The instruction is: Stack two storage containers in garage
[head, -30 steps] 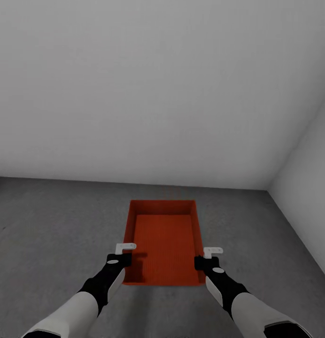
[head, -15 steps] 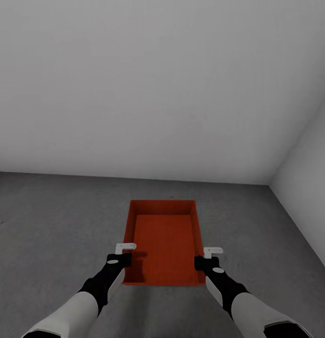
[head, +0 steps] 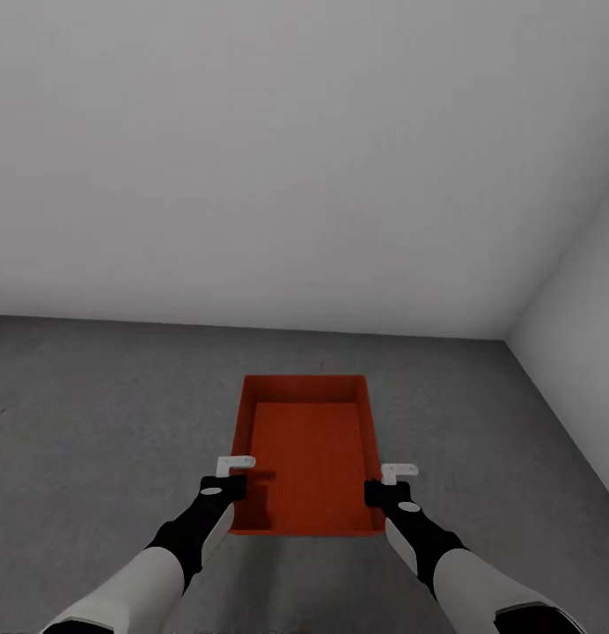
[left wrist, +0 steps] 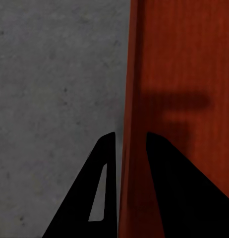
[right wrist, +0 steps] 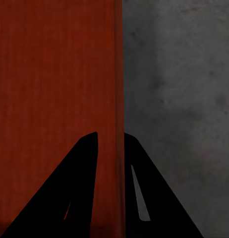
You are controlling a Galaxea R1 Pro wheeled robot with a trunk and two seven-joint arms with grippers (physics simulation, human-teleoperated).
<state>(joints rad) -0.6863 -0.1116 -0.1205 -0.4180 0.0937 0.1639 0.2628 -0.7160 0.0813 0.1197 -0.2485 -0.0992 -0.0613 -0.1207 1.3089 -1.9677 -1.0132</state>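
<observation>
The white-grey wall (head: 304, 158) takes the biggest part of the head view, and it meets a second wall (head: 577, 299) in a corner at the right. Under them lies the floor (head: 93, 414), dark grey concrete with small speckles. One storage container (head: 306, 453), red-orange and without lid, is in front of the robot, between the two arms, with its long side pointing to the far wall. The pictures cannot tell if its bottom touches the concrete or is a little above it. The left gripper (head: 236, 471) grips the left long wall of the container near the close end: in the left wrist view one black finger (left wrist: 102, 193) is outside this wall and the other is inside. The right gripper (head: 388, 480) clamps the right long wall in the same way, one finger (right wrist: 139, 193) outside, the other inside.
</observation>
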